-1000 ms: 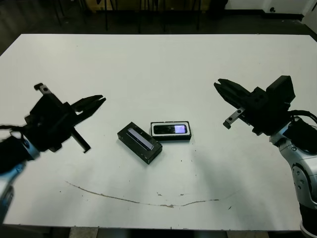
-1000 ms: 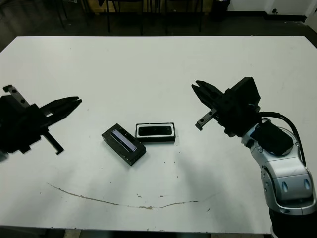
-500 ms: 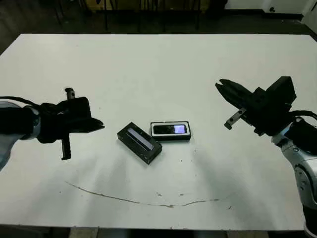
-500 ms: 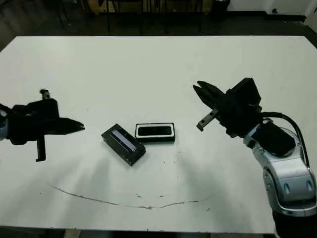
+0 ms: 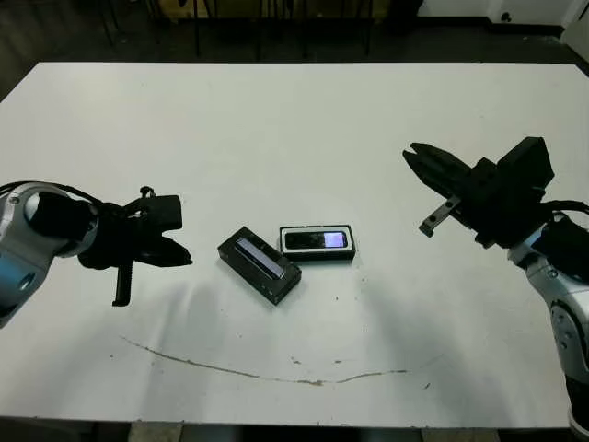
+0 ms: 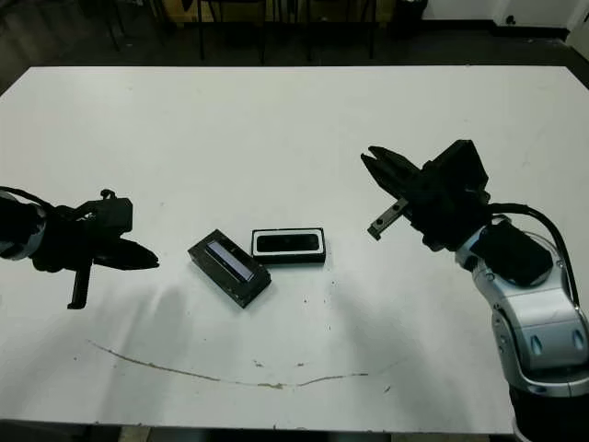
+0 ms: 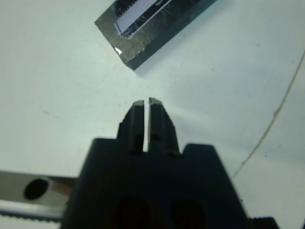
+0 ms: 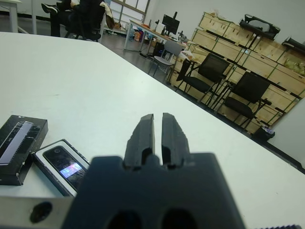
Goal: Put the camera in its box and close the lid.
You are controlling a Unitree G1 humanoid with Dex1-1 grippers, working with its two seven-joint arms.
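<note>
Left claw (image 5: 179,258), fingers together, has swung low toward black silver-strip lid (image 5: 259,264) on white desk (image 5: 294,129); flat black camera (image 5: 316,240) sits in white-lined box (image 5: 317,245). Right claw (image 5: 411,158) together, aloft. I reckon lidding next.

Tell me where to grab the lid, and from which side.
Best guess: the lid lies flat and skewed beside the box, strip up. Grip across its two long side walls from above, wrist turned to match. The left gripper sits nearest, fingers shut, so it opens first.
</note>
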